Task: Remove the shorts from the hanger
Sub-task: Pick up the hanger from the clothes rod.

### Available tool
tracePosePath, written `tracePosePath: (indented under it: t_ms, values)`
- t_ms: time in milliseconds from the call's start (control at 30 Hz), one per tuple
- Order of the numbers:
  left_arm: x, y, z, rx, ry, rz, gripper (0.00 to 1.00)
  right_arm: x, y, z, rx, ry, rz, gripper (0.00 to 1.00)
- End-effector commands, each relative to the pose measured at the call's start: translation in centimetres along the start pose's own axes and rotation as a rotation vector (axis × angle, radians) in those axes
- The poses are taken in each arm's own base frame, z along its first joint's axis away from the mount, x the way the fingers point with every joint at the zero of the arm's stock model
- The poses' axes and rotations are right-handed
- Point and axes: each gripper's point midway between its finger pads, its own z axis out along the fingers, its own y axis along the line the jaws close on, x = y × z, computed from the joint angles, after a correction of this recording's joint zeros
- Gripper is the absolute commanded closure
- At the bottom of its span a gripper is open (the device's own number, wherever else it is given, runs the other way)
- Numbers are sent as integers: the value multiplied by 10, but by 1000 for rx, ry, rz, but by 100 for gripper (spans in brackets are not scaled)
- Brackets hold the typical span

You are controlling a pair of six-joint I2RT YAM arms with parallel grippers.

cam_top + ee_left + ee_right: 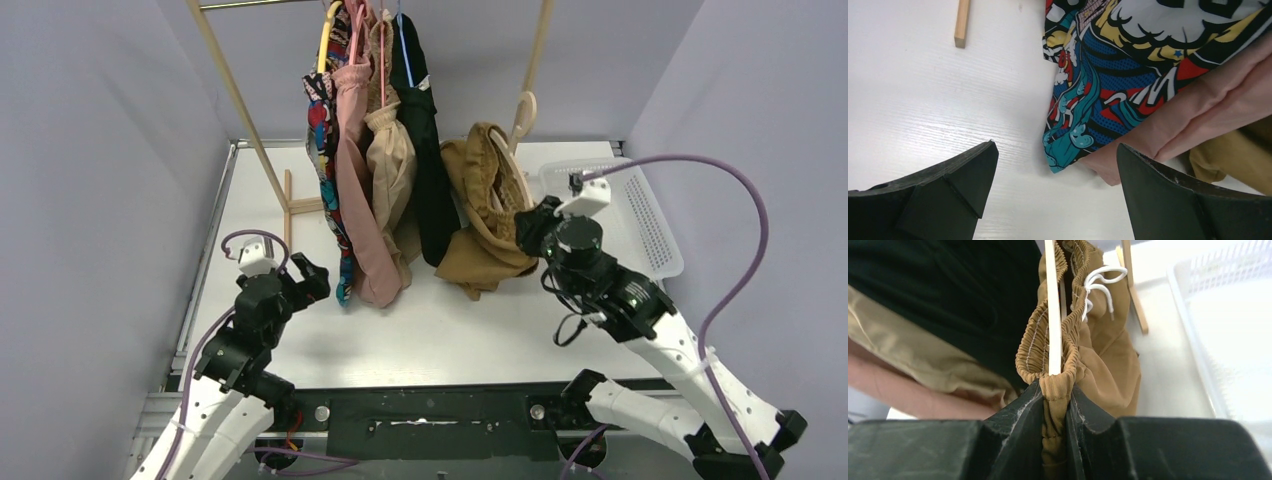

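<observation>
My right gripper (1054, 390) is clenched on the gathered waistband of the tan-brown cloth shorts (1110, 355), draped on a pale wooden hanger (1052, 305) above the white table (440, 330); my left gripper (1055, 150) gapes, holding nothing, beside the comic-print shorts (1108, 80).

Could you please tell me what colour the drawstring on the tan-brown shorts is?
White. The drawstring on the tan-brown shorts shows best in the right wrist view.

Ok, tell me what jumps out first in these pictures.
The right tool is shut on the waistband of the tan-brown shorts, right of centre, its hanger inside. Behind, four more pairs hang, the loud comic-print shorts leftmost, beside the open left tool.
</observation>
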Motion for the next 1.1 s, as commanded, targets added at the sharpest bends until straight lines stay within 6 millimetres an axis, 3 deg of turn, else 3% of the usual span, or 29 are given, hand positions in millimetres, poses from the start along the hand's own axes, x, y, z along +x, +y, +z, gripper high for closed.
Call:
tracePosePath:
  t_ms: [0,133,233,533,900,1000,1067]
  values:
    - [-19,-26,-17,96,-2,-91,9,9,-1,-33,-95,15,193,100]
    - [-15,-40,-22,148,72,-69,9,33,-14,-57,-131,99,198,100]
    - [-14,-53,-25,189,129,-50,9,34,-10,-80,-233,125,180,100]
    - [-10,-94,-25,340,215,-131,11,-22,5,-157,-531,-18,194,100]
    - [-6,-99,-23,362,231,-160,15,-85,-5,-207,-582,-182,105,100]
    - [-5,-105,-25,396,247,-144,16,-88,3,-214,-634,-188,57,100]
    - [-6,-110,-26,420,256,-129,17,-79,5,-209,-628,-145,15,100]
